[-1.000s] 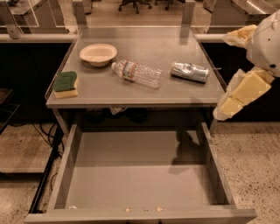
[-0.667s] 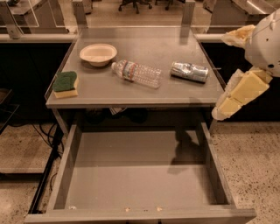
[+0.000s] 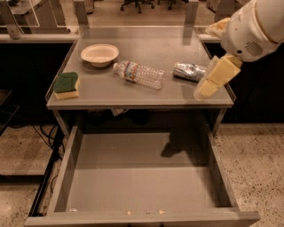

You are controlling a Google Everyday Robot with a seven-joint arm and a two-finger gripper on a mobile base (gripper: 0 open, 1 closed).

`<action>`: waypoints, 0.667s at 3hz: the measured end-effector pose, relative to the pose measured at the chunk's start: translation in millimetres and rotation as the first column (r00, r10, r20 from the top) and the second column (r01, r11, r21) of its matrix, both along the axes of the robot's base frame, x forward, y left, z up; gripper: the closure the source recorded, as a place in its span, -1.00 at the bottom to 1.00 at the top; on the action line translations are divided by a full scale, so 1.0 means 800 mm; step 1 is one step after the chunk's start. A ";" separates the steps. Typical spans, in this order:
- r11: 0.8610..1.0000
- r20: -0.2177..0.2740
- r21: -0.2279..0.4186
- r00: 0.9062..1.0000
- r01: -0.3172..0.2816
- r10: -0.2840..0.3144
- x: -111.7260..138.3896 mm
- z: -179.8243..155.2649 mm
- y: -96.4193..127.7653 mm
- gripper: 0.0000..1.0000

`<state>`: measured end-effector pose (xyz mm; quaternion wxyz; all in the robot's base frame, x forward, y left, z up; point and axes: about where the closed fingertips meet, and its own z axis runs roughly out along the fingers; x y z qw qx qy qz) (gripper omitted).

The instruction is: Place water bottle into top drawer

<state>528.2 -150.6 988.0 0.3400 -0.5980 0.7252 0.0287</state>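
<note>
This looks like an office used as a robot test space. At 12 o'clock, wheeled office chair bases (image 3: 138,4) stand beyond the grey metal tabletop (image 3: 146,91). A neighbouring desk (image 3: 26,37) with an upright partition adjoins it at 10 o'clock. Black cables (image 3: 46,150) trail over the speckled polished floor (image 3: 257,155) at 8 o'clock. A white robot arm (image 3: 255,26) reaches in at 2 o'clock, its end effector (image 3: 214,79) hanging over the tabletop's right edge.
</note>
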 end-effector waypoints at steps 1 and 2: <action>0.998 -0.043 0.058 0.999 0.032 -0.029 0.086 -0.029 0.034 -1.00; 0.997 -0.037 0.072 0.999 0.017 -0.014 0.092 -0.031 0.043 -1.00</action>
